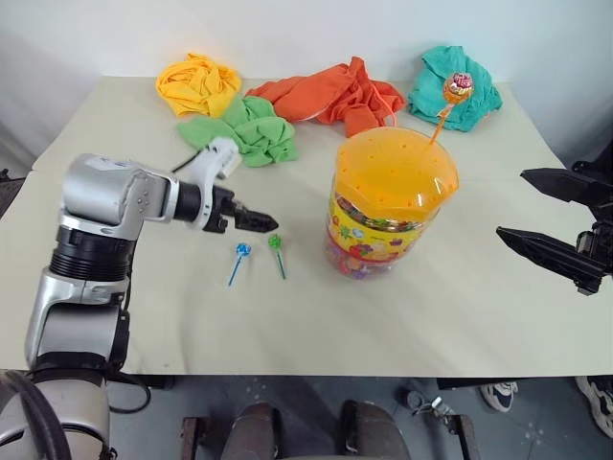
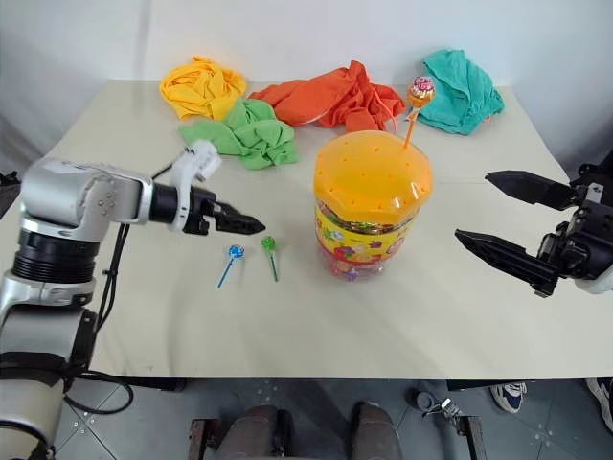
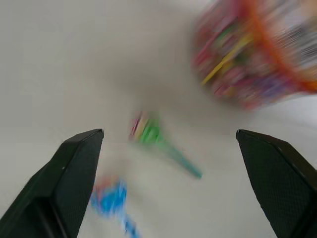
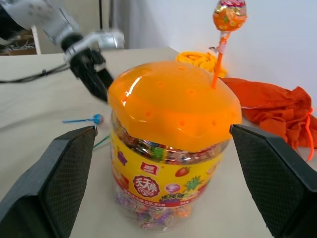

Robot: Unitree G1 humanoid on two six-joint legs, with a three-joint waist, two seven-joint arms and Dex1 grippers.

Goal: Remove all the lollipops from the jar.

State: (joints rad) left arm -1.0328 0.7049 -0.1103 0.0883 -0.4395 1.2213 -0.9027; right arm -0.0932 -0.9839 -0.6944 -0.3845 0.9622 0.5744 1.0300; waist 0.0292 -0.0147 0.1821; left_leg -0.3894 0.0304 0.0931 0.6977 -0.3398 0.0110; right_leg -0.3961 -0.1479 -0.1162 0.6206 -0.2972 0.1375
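Note:
The jar (image 1: pixel 393 206), a clear tub with an orange domed lid, stands upright at the middle of the table. An orange lollipop (image 1: pixel 457 88) sticks up from a hole at the back right of the lid. A blue lollipop (image 1: pixel 242 251) and a green lollipop (image 1: pixel 275 242) lie side by side on the table to the jar's left. My left gripper (image 1: pixel 263 222) hovers just above them, open and empty; in its wrist view the green lollipop (image 3: pixel 148 133) lies between the spread fingers. My right gripper (image 1: pixel 512 204) stands open to the right of the jar, apart from it.
Crumpled cloths lie along the back of the table (image 1: pixel 479 316): yellow (image 1: pixel 198 84), green (image 1: pixel 244 129), orange (image 1: pixel 330 96) and teal (image 1: pixel 453 86). Bare table surface lies in front of the jar and to its right. A person's shoe (image 1: pixel 496 393) shows on the floor.

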